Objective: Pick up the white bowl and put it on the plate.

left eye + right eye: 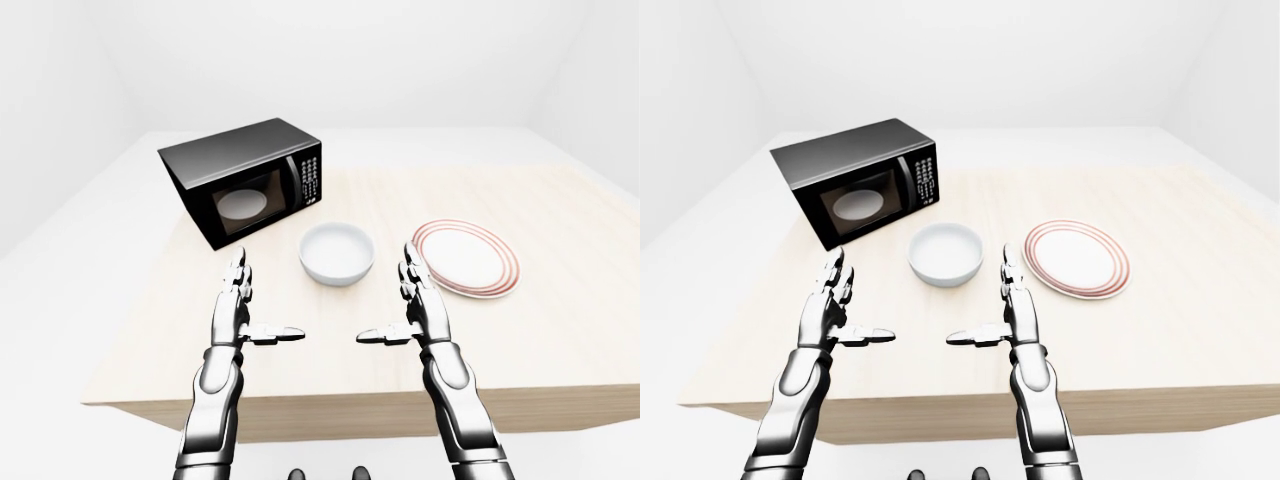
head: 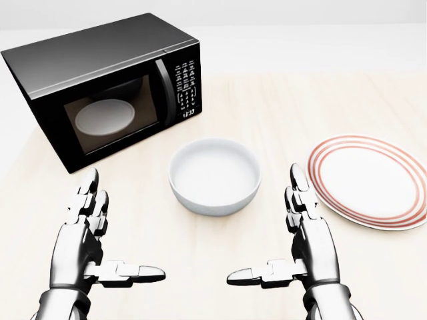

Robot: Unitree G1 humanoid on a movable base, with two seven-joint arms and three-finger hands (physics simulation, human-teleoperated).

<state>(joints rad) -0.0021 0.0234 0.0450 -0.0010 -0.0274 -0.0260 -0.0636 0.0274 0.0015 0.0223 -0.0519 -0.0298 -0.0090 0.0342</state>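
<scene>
Left hand (image 2: pixel 93 247) and right hand (image 2: pixel 303 243) both spread wide, fingers straight, thumbs pointing inward, holding nothing, hovering over the near part of the table (image 2: pixel 280 107). White bowl (image 2: pixel 214 176) sits upright on the table just beyond and between the two hands, untouched. Judged rigid, smooth, likely slippery and breakable; best taken at the rim or cupped by the outer wall. Plate (image 2: pixel 370 180) lies to the bowl's right, apart from it. Microwave (image 2: pixel 100 87) stands far left.
</scene>
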